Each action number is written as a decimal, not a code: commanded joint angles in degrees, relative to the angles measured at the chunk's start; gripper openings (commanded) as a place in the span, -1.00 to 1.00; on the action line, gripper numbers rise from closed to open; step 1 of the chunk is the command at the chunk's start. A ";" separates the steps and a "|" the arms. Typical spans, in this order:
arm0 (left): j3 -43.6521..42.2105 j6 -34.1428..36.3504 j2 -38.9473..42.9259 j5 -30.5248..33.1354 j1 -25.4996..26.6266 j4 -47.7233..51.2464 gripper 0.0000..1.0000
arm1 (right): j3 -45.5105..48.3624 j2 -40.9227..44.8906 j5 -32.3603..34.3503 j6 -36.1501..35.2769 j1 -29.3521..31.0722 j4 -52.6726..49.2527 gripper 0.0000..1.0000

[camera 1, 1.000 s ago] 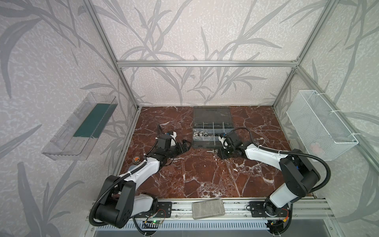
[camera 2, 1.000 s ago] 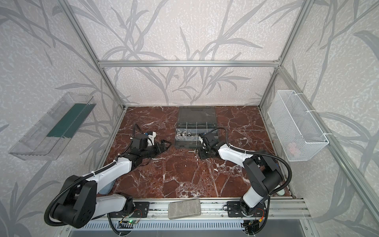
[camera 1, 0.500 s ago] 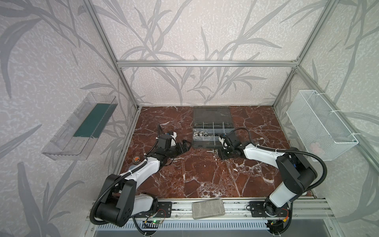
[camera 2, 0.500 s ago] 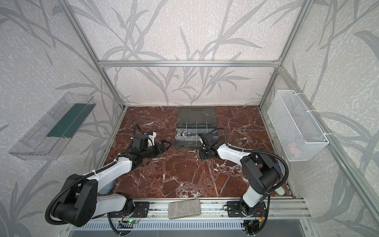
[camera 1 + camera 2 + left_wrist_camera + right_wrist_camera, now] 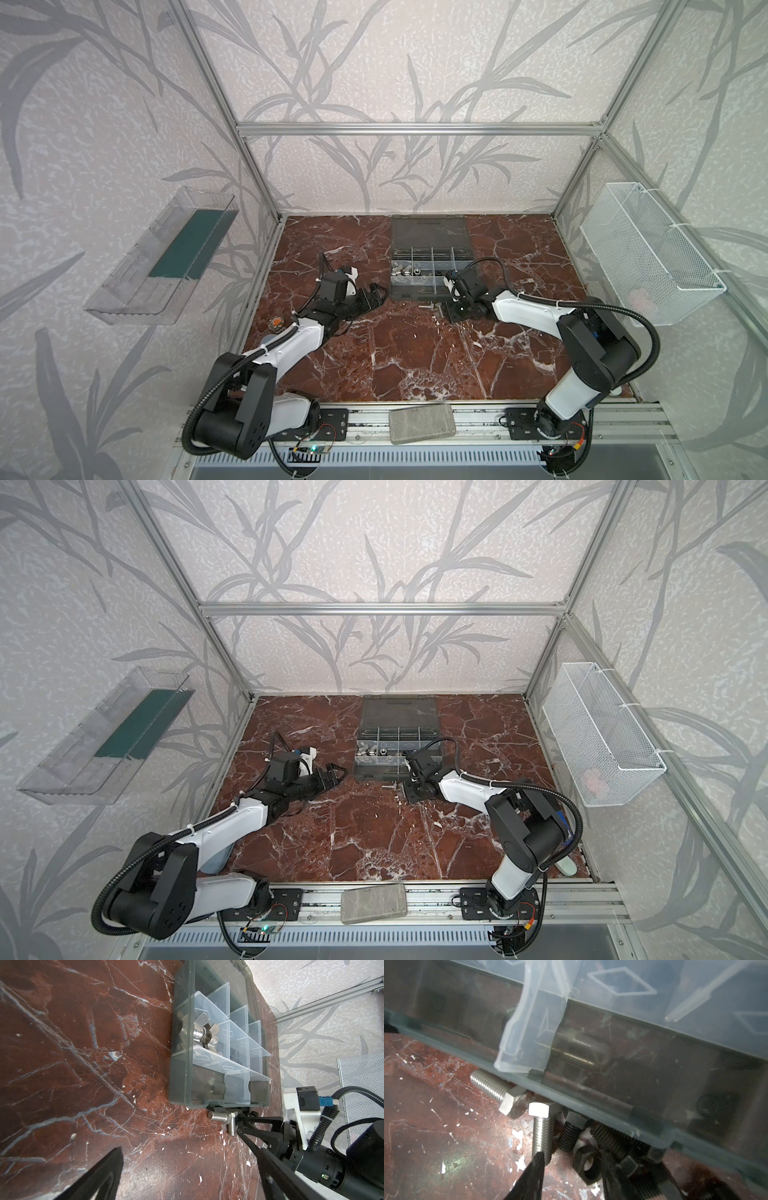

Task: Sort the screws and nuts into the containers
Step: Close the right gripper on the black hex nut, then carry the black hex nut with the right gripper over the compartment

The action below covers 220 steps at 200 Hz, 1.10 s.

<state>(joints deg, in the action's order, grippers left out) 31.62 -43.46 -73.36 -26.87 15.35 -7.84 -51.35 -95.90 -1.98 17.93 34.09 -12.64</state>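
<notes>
The red surface [image 5: 415, 353] holds the grey case [image 5: 415, 294], and the left end effector [image 5: 379, 293] is spread wide beside it. The right end effector [image 5: 573, 1163] is partly closed at the case's front edge, around black screws [image 5: 568, 1136] and a black nut [image 5: 586, 1167] half hidden under it, next to two silver screws [image 5: 542, 1136]; I cannot tell if it pinches any. Silver wing nuts [image 5: 204, 1036] sit in one cell [image 5: 209, 1007] behind cloudy walls.

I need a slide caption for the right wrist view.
Right hand straddles black screws beside silver screws, against the organizer case.
</notes>
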 commanded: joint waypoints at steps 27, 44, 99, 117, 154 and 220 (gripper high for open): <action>-0.33 0.48 -0.01 0.15 -0.33 -0.89 0.97 | 0.73 -1.45 0.77 -0.40 0.10 -1.68 -0.10; -0.33 0.48 0.02 0.16 -0.34 -0.90 0.97 | 1.08 -1.19 1.17 -0.40 0.04 -1.77 -0.11; -0.50 0.48 -0.11 0.15 -0.33 -1.13 0.97 | 0.99 -1.57 2.06 -0.69 0.04 -2.33 -0.37; -0.50 0.48 -0.07 0.15 -0.33 -1.13 0.96 | 0.82 -1.57 2.08 -0.72 0.05 -2.43 -0.48; -0.56 0.57 -0.03 0.15 -0.37 -1.13 0.96 | 0.73 -1.57 2.26 -0.81 0.07 -2.74 -0.88; -0.59 0.57 0.33 0.09 -0.41 -1.02 0.96 | -3.25 7.57 0.25 -4.23 -0.44 -9.61 -1.00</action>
<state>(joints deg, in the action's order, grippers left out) 31.62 -43.46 -73.36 -26.87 15.29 -8.19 -51.33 -94.02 -0.64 15.86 34.06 -17.80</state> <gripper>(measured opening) 0.983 0.132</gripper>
